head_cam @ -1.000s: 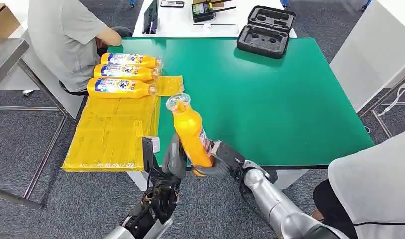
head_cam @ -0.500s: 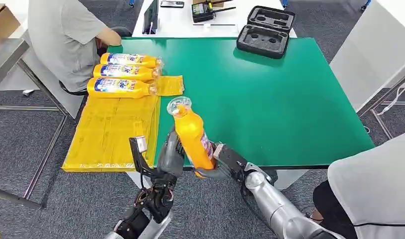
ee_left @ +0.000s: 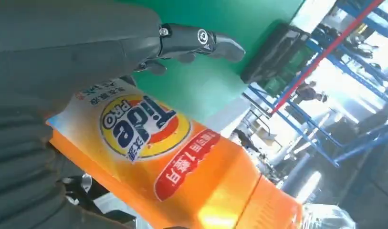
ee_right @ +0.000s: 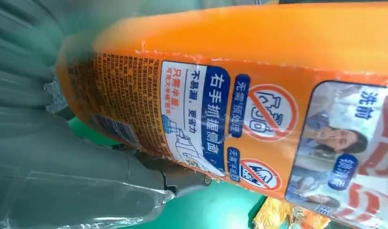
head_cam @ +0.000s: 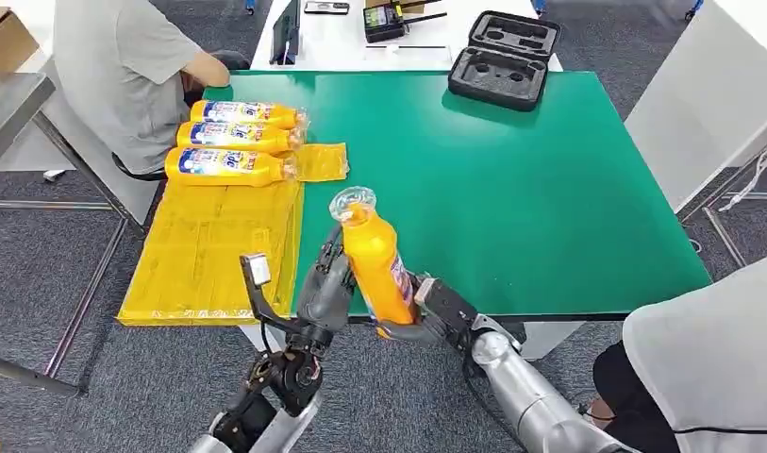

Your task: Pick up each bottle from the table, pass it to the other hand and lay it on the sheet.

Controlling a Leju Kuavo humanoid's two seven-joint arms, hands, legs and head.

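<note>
Since a second ago the orange bottle has shifted slightly right and stands straighter, cap up, over the near table edge. My right hand grips its base; my left hand has risen and lies against its side, fingers stretched past it, so I can't tell if it grips. Three bottles lie on the yellow sheet at the green table left side. Black case at far edge. Grey carpet floor; person sits far left, another near right.
</note>
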